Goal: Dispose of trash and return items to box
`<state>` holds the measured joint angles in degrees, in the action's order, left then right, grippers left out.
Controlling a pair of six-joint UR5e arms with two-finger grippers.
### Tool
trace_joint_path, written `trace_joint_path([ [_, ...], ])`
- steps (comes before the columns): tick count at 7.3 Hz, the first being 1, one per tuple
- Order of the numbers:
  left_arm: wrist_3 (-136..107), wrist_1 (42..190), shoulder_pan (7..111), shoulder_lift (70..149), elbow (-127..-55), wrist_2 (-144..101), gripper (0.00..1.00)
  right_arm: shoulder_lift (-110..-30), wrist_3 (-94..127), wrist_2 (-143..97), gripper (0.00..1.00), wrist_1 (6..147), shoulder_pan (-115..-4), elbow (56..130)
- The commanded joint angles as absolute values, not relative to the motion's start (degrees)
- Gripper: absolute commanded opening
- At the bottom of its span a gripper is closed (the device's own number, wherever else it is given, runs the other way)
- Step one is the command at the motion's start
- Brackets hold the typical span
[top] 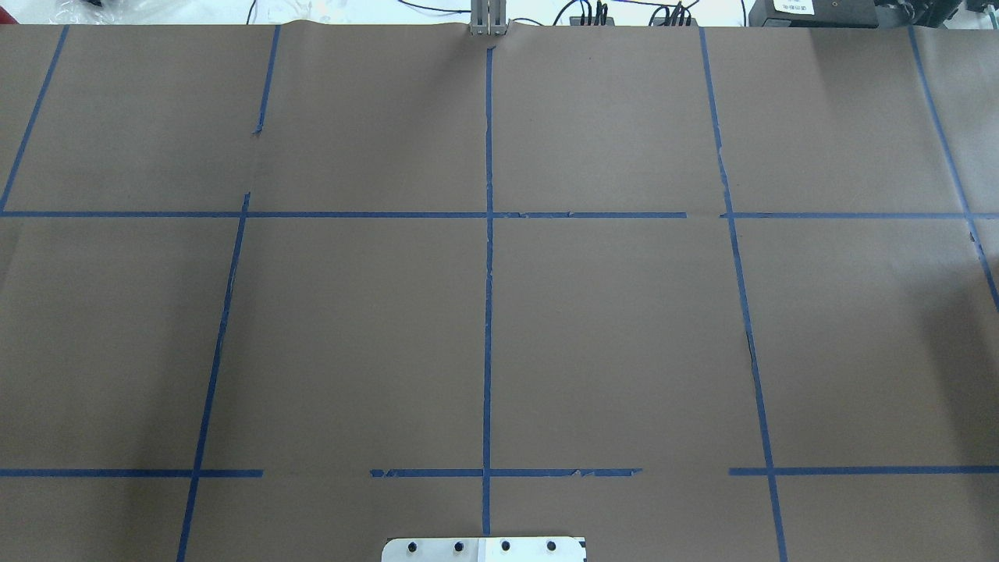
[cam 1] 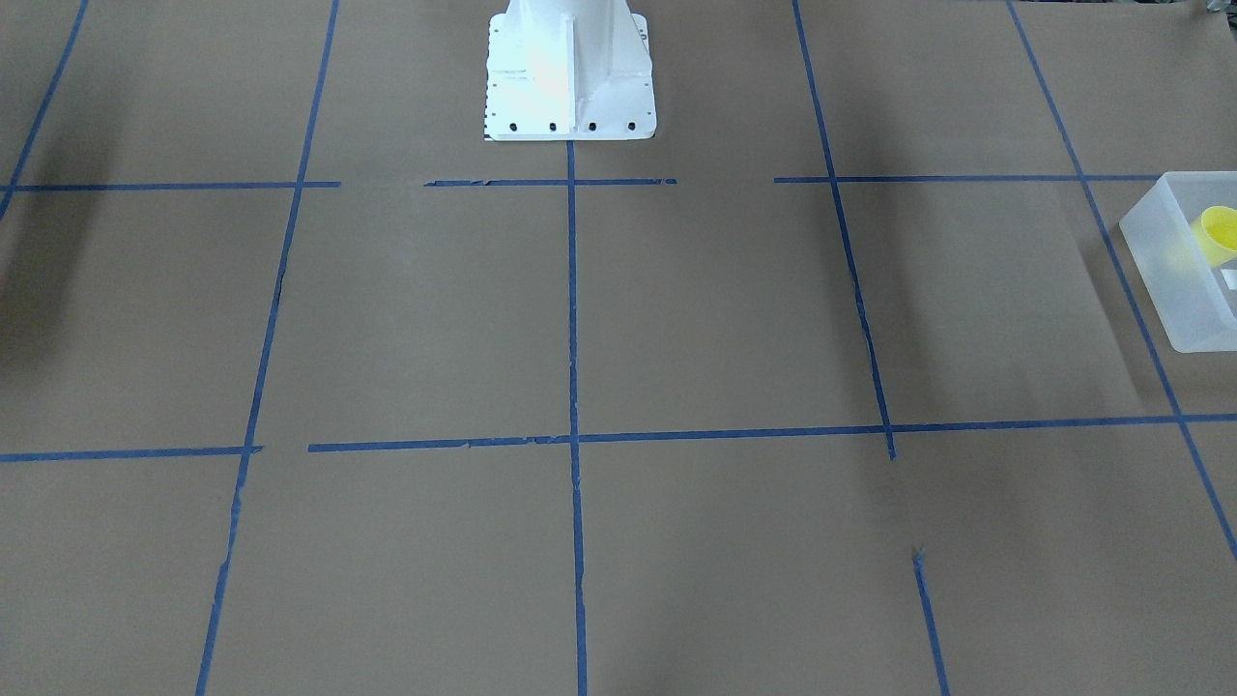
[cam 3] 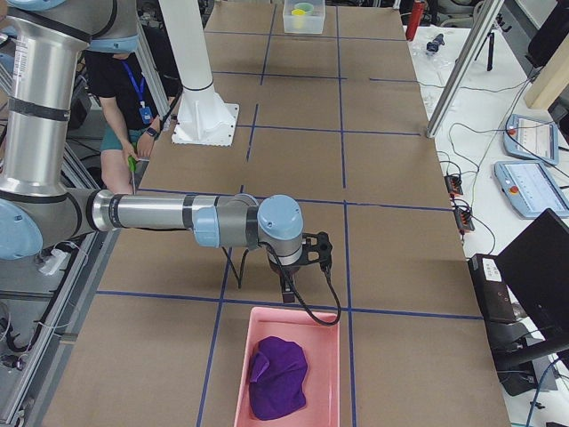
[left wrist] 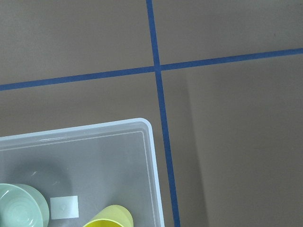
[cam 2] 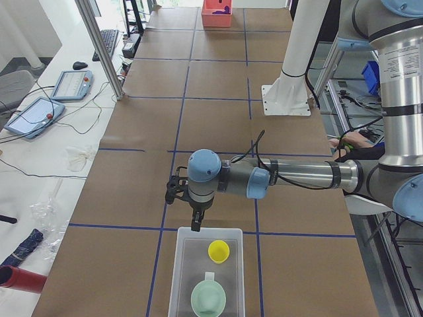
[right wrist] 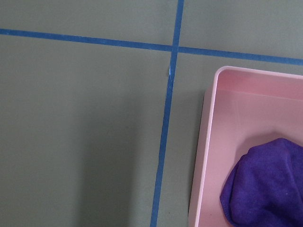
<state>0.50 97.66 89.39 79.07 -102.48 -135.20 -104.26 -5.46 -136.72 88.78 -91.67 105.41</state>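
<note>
Left wrist-mounted view shows you the cup (left wrist: 111, 216) and bowl (left wrist: 21, 205) side by side inside the box (left wrist: 149, 142) on the tabletop (left wrist: 227, 142). Your left pincer (cam 2: 195, 221) hangs above the box's end. Your right pincer (cam 3: 289, 286) hangs by the pink tray (cam 3: 244, 365) holding a purple cloth (cam 3: 277, 378). You cannot tell either pincer's spread.

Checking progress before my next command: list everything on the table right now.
box: one, frosted white, table's end on the robot's left
cup: one, yellow, inside the box
bowl: one, mint green, inside the box
bin: one, pink, table's opposite end
cloth: one, purple, inside the bin
table: one, brown, blue tape grid
robot base: one, white, table's robot side
left gripper: one, dark, at the box's edge
right gripper: one, dark, by the bin
</note>
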Motion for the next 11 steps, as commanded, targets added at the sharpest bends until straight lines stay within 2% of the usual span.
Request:
trace_joint_path([
  [1,0.53,97.65,89.47,78.93,-102.31,-135.18,1.00,-106.43,-5.71,-136.76,1.00,88.68,-91.67,106.26],
  [3,0.44,97.73,89.47,78.75,-102.57,-135.18,1.00,-103.81,-4.57,-136.59,1.00,89.30,-91.58,105.30],
  [11,0.44,97.65,89.65,78.49,-103.36,-135.26,1.00,-104.15,-2.11,-135.00,1.00,88.59,-89.38,105.38],
])
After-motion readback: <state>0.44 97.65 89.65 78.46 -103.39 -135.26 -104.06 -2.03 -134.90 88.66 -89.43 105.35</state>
